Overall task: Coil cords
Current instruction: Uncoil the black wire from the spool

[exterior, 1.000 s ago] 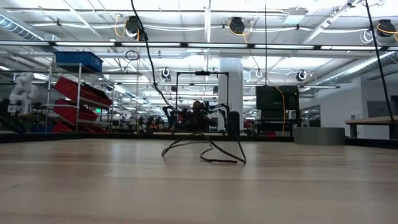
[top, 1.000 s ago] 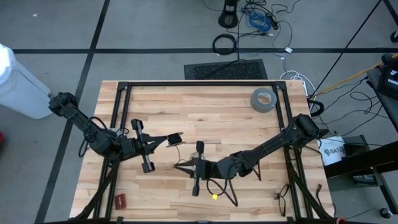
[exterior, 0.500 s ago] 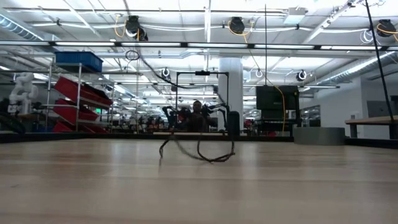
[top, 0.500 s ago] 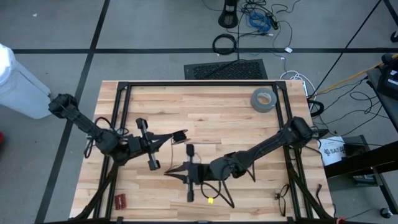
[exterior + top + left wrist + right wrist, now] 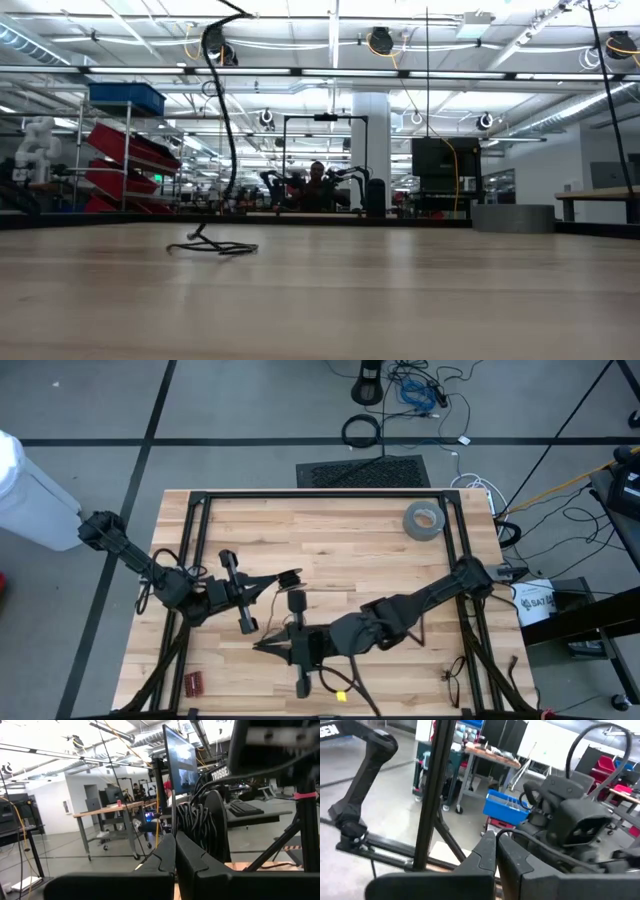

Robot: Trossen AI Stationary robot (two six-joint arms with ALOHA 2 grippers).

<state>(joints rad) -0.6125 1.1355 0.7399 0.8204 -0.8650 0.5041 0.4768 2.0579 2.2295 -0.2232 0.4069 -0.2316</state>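
Mid-coil — the left gripper (image 5: 292, 576) has jaws clamped on the rim of the black spool, the right gripper on the thin black wire (image 5: 222, 160), strung above the pale wooden worktop (image 5: 340, 535) — next, I judge, another loop is laid.

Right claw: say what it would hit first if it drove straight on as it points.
Likely the black frame strut beyond the left arm; the right claw, shut on the cord, aims just past that arm's wrist. Depth is unclear.

Bright, even light pours from the ceiling lamps (image 5: 380, 40) at the top of the low view, shadows stay faint, and the desk (image 5: 320, 310) foreground goes soft.
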